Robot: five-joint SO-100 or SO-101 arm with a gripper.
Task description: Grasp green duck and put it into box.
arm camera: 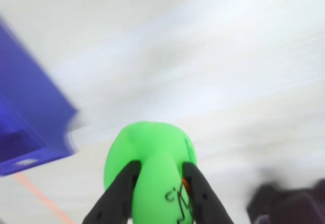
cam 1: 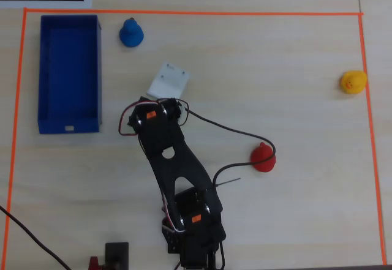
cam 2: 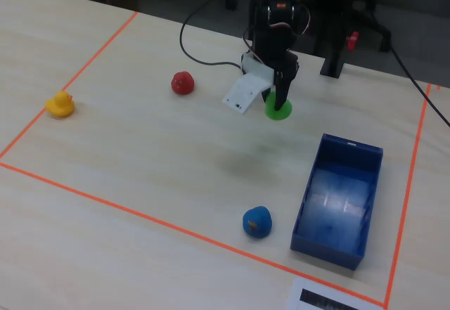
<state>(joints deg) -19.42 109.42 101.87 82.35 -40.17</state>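
In the wrist view my gripper [arm camera: 160, 167] is shut on the green duck [arm camera: 152, 148], its black fingers [arm camera: 124, 183] pressing both sides of the duck's body. The fixed view shows the green duck [cam 2: 278, 108] hanging from the gripper [cam 2: 281, 100] above the table, to the upper left of the blue box [cam 2: 337, 197]. Part of the box [arm camera: 25, 122] sits at the left edge of the blurred wrist view. From overhead the box [cam 1: 69, 74] lies at the far left, and the duck and the jaws are hidden under the black wrist.
A blue duck [cam 1: 131, 32] stands just right of the box's far end. A red duck [cam 1: 263, 157] and a yellow duck [cam 1: 353, 82] are further right. Orange tape [cam 1: 184, 13] borders the work area. The arm's cable [cam 1: 226, 129] runs across the table.
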